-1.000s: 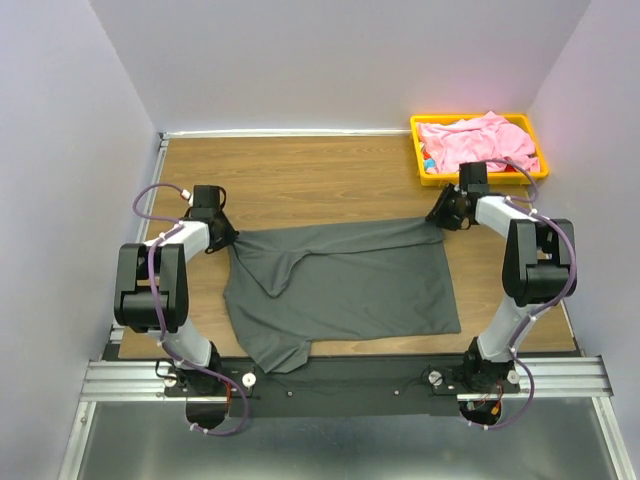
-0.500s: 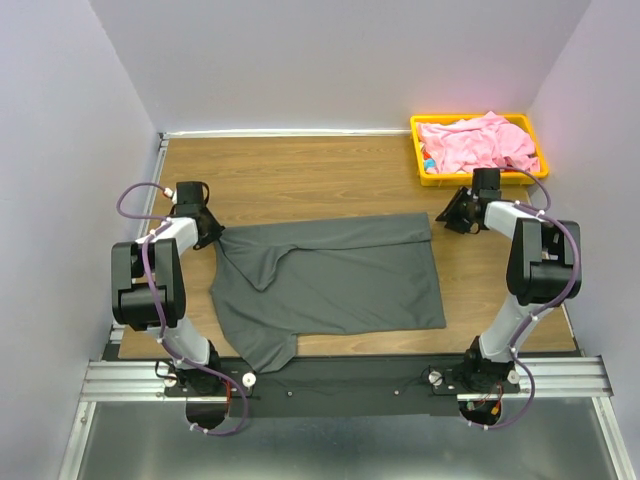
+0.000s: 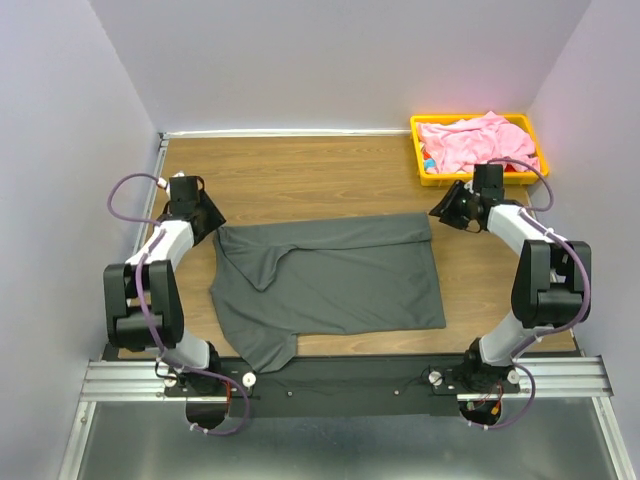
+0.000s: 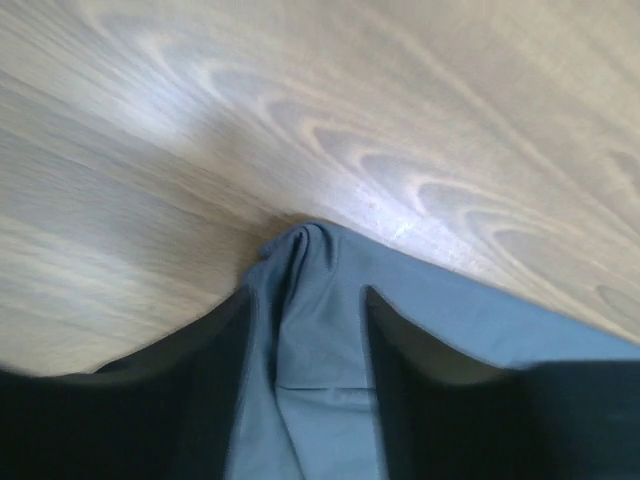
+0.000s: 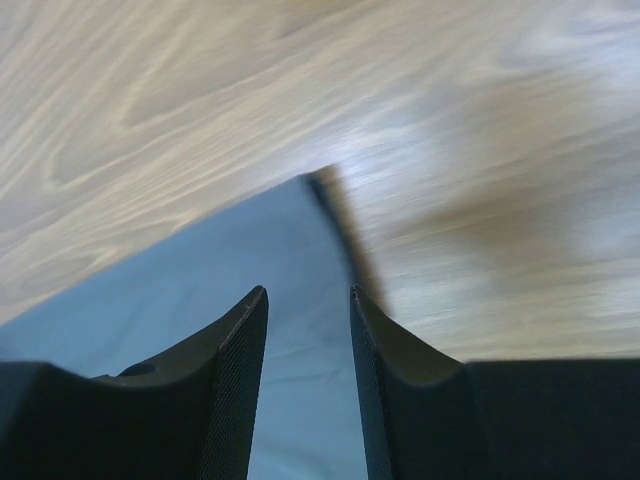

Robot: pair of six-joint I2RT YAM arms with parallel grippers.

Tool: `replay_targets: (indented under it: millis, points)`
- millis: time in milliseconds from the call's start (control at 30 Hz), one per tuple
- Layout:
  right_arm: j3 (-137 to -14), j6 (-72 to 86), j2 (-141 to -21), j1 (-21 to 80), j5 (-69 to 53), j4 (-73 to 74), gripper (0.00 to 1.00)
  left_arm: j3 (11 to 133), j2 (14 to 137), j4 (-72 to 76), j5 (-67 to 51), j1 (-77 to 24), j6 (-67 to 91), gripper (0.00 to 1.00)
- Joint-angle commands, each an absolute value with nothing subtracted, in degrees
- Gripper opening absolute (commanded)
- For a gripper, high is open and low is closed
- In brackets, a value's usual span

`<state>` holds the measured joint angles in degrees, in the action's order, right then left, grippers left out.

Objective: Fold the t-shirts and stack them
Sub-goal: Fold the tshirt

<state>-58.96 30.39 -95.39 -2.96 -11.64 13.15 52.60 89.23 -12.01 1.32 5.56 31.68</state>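
Top external view: the grey shirt (image 3: 330, 275), pulled taut a second ago, now lies slack on the table (image 3: 300, 170), its far corners just beneath the left gripper (image 3: 210, 222) and right gripper (image 3: 440, 212), both parted, holding nothing.

A tabletop (image 3: 330, 165) of brown wood grain is enclosed on three sides by plain, pale lilac walls: a back wall (image 3: 340, 60), a left wall (image 3: 50, 200) and a right wall (image 3: 600, 150). A white strip (image 3: 290, 132) is run along the far edge. An aluminium rail (image 3: 120, 378) is fixed along the near edge, and a dull grey surface (image 3: 330, 445) is seen below it. Soft, even light is cast throughout.
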Motion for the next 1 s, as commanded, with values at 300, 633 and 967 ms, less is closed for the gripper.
replay_targets:
  millis: [300, 633, 967]
  points:
    - [-61.61, 34.10, -100.28, 7.03, -19.86, 8.00, 0.45, 48.87, 81.55, -11.60, 5.54, 0.09, 31.82, 0.39]
    - [-63.28, 33.14, -108.63, 7.03, -16.70, 5.36, 0.45, 52.91, 89.74, -8.18, 6.59, 1.40, 35.42, 0.37]
    - [-62.05, 32.08, -108.81, 7.03, -16.17, 5.10, 0.45, 53.44, 92.55, -4.84, 5.45, 5.54, 37.26, 0.37]
